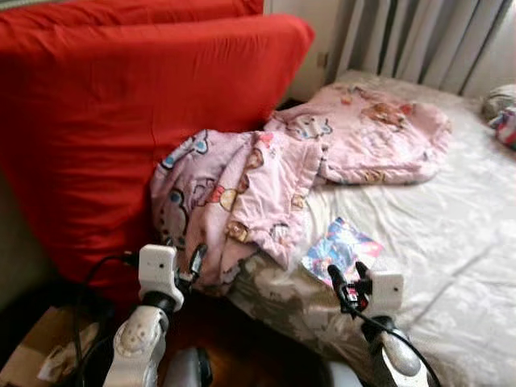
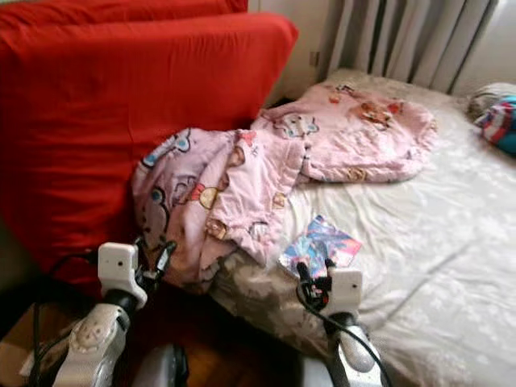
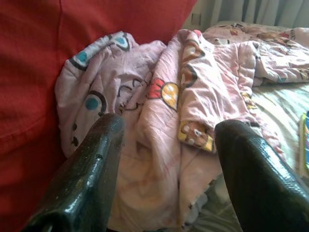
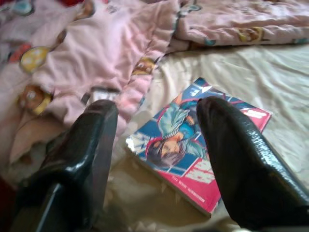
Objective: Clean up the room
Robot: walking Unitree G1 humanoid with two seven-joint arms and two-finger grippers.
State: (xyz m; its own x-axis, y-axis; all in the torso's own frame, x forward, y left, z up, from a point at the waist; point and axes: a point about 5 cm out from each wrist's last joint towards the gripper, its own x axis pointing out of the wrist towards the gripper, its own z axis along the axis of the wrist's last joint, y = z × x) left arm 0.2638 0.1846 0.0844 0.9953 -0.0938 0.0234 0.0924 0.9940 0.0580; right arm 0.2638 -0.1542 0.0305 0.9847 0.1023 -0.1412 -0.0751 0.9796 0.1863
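Room tidy, status of items as we find them: very little appears done. Item one, pink cartoon-print quilt: crumpled in a long heap across the head end of the bed, one end spilling over the bed's edge and pressed against the red cushion that stands upright beside it; unfolded, unspread. Item two, colourful comic book: lying flat on the pale sheet, just beside the hanging fold of the quilt, near the bed's edge; not yet picked up. Item three, small bundle of striped cloth: at the far side of the bed, near the curtains; too small for us to name further. Item four, crumpled pale scrap on the floor at the near left; we cannot tell what it is. Our tools: left gripper, fingers spread wide and empty, pointed at the draped end of the quilt, close to it but apart. Right gripper, fingers likewise spread and holding nothing, poised above the comic book with the cover between its tips, not touching so far as we can see. We judge the tidy barely begun: book, quilt and loose cloth all remain to be dealt with.
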